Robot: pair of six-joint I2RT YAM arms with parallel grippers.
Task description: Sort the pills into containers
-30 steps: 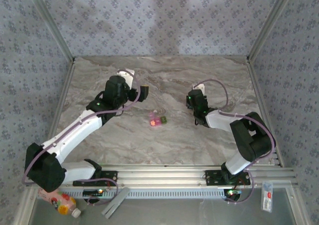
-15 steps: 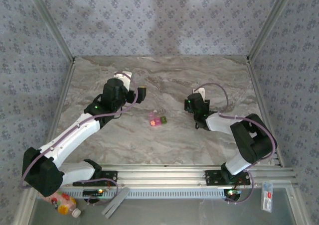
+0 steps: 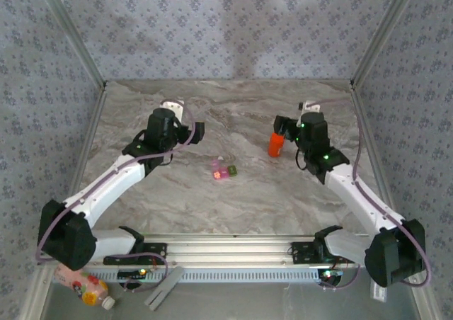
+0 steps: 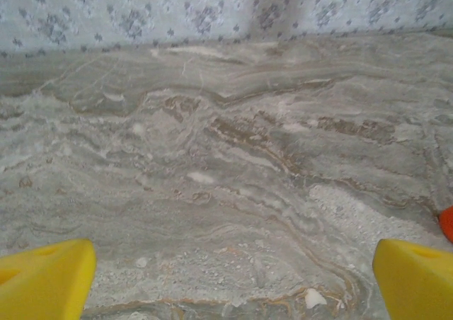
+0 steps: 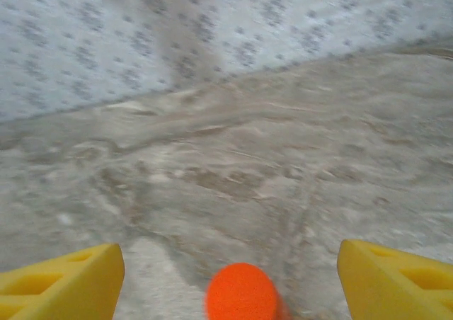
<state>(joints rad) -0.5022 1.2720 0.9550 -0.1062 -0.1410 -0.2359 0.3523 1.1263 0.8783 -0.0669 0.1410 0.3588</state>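
Table (image 3: 248, 207) grey-beige marble veining; floral-patterned walls (image 3: 212, 30); pill case (image 3: 223, 170) mid-table.

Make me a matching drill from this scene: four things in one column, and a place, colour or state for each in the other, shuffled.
Things:
1. orange bottle
2. pill case
3. left gripper
4. right gripper

Descriptions:
A. open, with an orange cap low between its fingers
B. two joined halves, one pink and one green
C. open over bare marble
D. stands to the right of the pill case

Pairs: 1-D, 2-B, 3-C, 4-A.
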